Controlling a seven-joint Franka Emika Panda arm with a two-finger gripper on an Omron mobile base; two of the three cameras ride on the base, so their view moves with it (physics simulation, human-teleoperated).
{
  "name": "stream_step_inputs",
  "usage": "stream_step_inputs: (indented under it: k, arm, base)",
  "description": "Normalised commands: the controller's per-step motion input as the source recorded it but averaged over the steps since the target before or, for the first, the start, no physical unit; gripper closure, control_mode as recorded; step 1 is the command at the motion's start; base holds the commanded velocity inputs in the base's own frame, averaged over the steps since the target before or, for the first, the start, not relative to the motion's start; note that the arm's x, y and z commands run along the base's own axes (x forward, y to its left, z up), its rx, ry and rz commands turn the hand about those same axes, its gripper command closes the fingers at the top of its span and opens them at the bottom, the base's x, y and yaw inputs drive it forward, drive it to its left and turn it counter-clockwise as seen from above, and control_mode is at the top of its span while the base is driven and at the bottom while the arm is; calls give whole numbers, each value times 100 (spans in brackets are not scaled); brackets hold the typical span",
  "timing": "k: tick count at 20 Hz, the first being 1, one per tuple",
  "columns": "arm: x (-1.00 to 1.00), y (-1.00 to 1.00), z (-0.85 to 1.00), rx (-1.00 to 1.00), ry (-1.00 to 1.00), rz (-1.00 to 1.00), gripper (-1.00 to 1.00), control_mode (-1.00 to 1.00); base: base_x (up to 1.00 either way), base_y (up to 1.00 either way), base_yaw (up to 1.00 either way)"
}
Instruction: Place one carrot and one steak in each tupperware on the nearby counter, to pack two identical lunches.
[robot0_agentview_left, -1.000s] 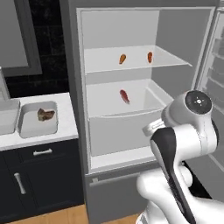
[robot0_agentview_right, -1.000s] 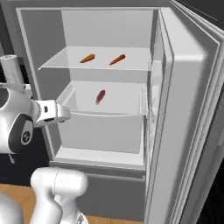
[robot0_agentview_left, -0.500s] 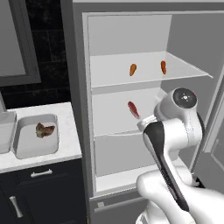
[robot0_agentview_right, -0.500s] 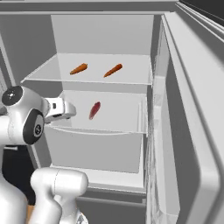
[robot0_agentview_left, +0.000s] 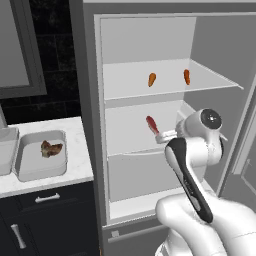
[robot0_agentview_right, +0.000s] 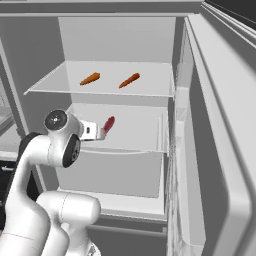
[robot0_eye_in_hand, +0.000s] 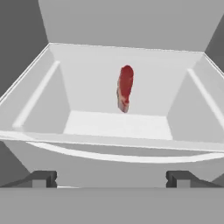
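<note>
A glossy red steak (robot0_eye_in_hand: 125, 88) with a pale edge lies on a clear shelf above a smooth, matt white plastic drawer (robot0_eye_in_hand: 118, 124) of the refrigerator (robot0_agentview_left: 90, 150), whose pale grey walls look like brushed, satin-finished metal. Two matt orange carrots (robot0_agentview_right: 90, 78) sit on a translucent, glassy shelf (robot0_agentview_right: 65, 87) above. On the polished white desk (robot0_agentview_left: 75, 172), veined in grey like marble, a pale grey plastic tupperware (robot0_agentview_left: 22, 167) with a soft sheen carries a dark brown, rough and lumpy steak chunk (robot0_agentview_left: 51, 148). Below, dark navy matt cabinets (robot0_agentview_left: 60, 225) bear silver metal handles (robot0_agentview_left: 47, 198). The tool's (robot0_eye_in_hand: 112, 178) dark fingertips (robot0_eye_in_hand: 43, 178) look matt, like rubber.
</note>
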Motion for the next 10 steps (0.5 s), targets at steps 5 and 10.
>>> stream_step_inputs:
  k: [5, 10]
  arm:
    - [62, -12, -2, 8, 4, -1, -100, -100]
    - [69, 1, -16, 0, 5, 0, -100, -100]
  base:
    - [0, 0, 0]
    - [0, 0, 0]
